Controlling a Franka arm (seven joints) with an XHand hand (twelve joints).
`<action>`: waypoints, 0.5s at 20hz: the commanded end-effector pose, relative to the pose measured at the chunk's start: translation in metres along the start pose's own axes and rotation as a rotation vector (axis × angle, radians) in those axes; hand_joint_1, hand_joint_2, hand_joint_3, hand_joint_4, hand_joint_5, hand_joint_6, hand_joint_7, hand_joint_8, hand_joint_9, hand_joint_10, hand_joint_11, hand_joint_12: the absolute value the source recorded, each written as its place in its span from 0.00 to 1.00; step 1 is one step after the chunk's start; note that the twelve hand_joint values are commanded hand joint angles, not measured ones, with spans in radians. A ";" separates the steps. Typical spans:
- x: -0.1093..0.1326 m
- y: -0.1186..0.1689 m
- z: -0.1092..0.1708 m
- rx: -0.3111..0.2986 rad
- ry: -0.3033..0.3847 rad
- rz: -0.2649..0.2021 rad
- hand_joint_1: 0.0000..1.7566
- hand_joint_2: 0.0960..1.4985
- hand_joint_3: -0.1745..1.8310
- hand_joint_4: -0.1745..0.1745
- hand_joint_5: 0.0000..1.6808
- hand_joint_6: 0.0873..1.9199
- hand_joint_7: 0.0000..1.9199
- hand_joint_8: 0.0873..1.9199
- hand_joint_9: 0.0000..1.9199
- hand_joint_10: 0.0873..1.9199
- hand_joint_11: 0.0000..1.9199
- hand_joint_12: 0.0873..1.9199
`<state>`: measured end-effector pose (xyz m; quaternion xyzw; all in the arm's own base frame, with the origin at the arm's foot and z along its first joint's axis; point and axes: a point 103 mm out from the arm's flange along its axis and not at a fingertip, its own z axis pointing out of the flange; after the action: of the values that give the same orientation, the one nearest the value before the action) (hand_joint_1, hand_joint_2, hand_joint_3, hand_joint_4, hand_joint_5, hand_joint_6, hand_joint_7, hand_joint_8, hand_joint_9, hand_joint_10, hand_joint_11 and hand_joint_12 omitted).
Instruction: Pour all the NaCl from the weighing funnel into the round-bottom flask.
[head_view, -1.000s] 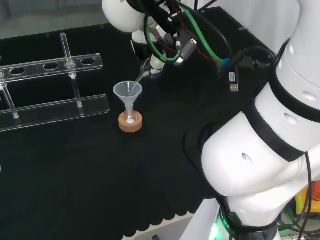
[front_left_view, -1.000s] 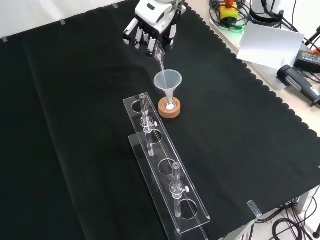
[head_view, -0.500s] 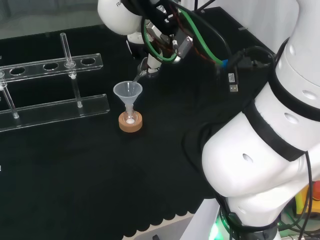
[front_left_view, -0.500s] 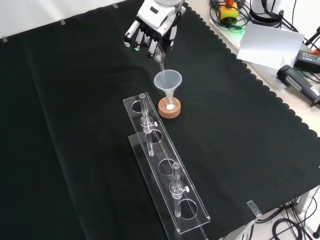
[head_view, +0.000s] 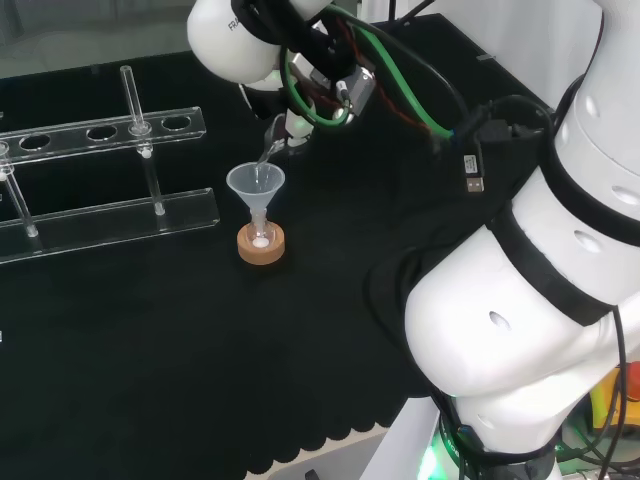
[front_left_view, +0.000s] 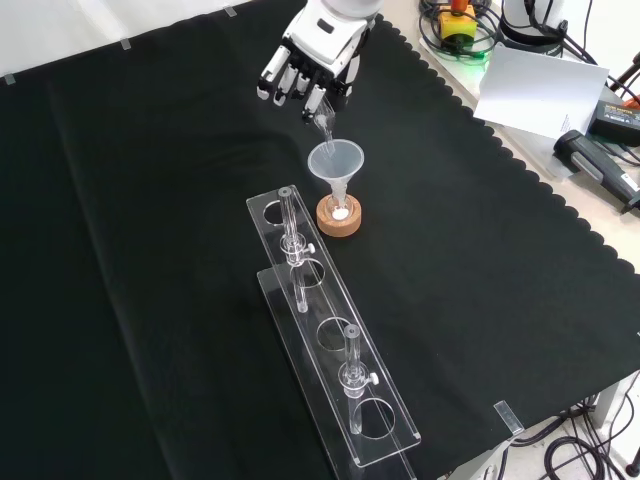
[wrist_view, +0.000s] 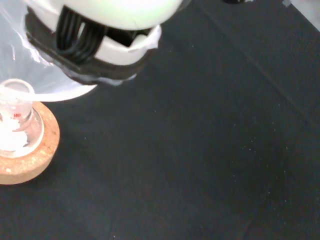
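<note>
A small round-bottom flask (front_left_view: 340, 213) (head_view: 261, 240) sits in a cork ring stand (front_left_view: 339, 219) (head_view: 261, 247) (wrist_view: 22, 160), with white powder in its bottom (wrist_view: 11, 141). A clear plastic funnel (front_left_view: 336, 162) (head_view: 256, 184) stands in its neck. My hand (front_left_view: 308, 68) (head_view: 290, 125) hangs just above the funnel, fingers curled round a clear glass weighing funnel (front_left_view: 322, 118) (head_view: 269, 152). The weighing funnel tilts steeply, its spout pointing down into the funnel's mouth.
A long clear acrylic rack (front_left_view: 330, 340) (head_view: 100, 180) with several holes and upright glass tubes lies beside the flask, in front of it in the front view. The cloth's scalloped edge (front_left_view: 540, 185) runs along the right of the front view, with papers and cables beyond.
The hand has shifted leftward in the head view and tipped the weighing funnel steeper over the funnel's mouth. Flask and rack have not moved.
</note>
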<state>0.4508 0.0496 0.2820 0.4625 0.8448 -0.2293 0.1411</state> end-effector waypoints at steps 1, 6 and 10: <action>-0.005 -0.002 0.001 -0.062 0.018 -0.023 0.65 0.36 0.42 1.00 0.86 0.15 0.88 0.00 0.63 0.00 0.00 0.78; -0.036 -0.016 0.021 -0.086 0.017 -0.040 0.65 0.35 0.43 1.00 0.86 0.15 0.88 0.00 0.63 0.00 0.00 0.78; -0.057 -0.025 0.037 -0.089 0.004 -0.051 0.65 0.35 0.43 1.00 0.86 0.15 0.89 0.00 0.63 0.00 0.00 0.78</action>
<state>0.4570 0.0185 0.2830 0.4491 0.8587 -0.1990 0.1461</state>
